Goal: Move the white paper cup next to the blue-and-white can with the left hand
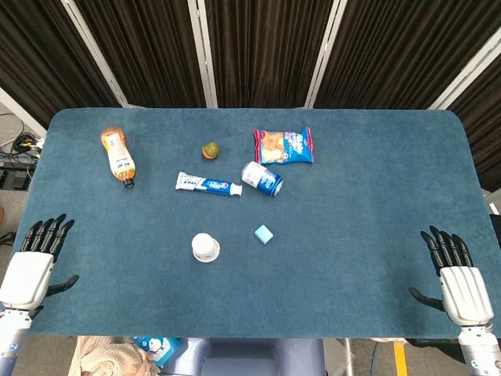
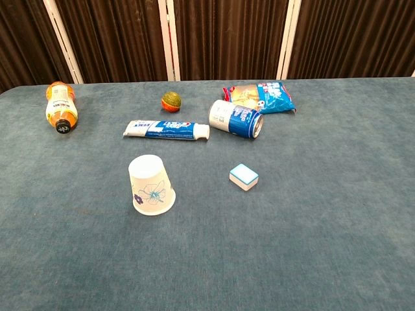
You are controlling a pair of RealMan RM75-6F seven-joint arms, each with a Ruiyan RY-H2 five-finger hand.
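Resting inverted at lower centre, the white paper cup (image 1: 205, 247) may be crushed or tipped — left hand (image 1: 33, 265) is seen released, empty.

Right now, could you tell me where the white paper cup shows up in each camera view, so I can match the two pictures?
Head view: the white paper cup stands low and left of centre, seen from above.
Chest view: it sits left of centre, mouth down, flower print facing the camera.
Shared landmark: the small blue-topped block lies just to the cup's right in both.
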